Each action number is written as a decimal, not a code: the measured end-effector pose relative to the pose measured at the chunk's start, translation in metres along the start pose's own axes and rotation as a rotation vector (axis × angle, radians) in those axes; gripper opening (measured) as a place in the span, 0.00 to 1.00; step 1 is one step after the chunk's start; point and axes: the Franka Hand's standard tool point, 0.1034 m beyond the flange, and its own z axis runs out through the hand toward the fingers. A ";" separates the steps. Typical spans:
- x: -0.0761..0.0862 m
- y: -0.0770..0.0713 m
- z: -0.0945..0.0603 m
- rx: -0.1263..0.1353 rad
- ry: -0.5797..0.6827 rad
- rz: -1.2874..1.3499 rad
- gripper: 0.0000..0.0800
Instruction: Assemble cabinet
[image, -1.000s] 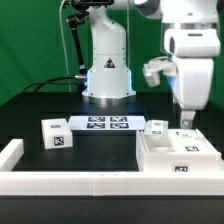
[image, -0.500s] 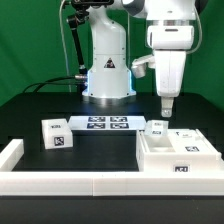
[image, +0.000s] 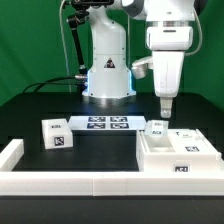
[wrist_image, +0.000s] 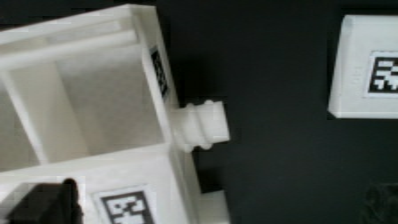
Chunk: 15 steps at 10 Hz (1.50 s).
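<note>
The cabinet body (image: 176, 152), a white box with inner compartments and tags, lies at the exterior view's right near the front rail. My gripper (image: 165, 110) hangs above and just behind the middle of its far edge, touching nothing. It looks open and empty. A small white tagged block (image: 157, 127) sits just behind the body, and another tagged block (image: 55, 133) stands at the left. In the wrist view the cabinet body (wrist_image: 80, 95) shows its compartments and a round knob (wrist_image: 206, 122), with a tagged block (wrist_image: 366, 70) beside it. One dark finger (wrist_image: 43, 200) shows; the other shows faintly at the lower right edge.
The marker board (image: 100, 123) lies flat at the middle back, in front of the robot base (image: 107, 80). A low white border rail (image: 60, 184) runs along the front and turns up at the left (image: 10, 153).
The arm swung toward the exterior view's left, from over the cabinet body's right side to behind the middle of its far edge. In the last half second it has barely moved.
</note>
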 end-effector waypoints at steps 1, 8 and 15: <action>-0.010 -0.002 0.001 -0.039 0.026 -0.023 1.00; -0.069 -0.102 0.035 -0.004 0.045 0.006 1.00; -0.081 -0.097 0.036 -0.004 0.045 0.040 1.00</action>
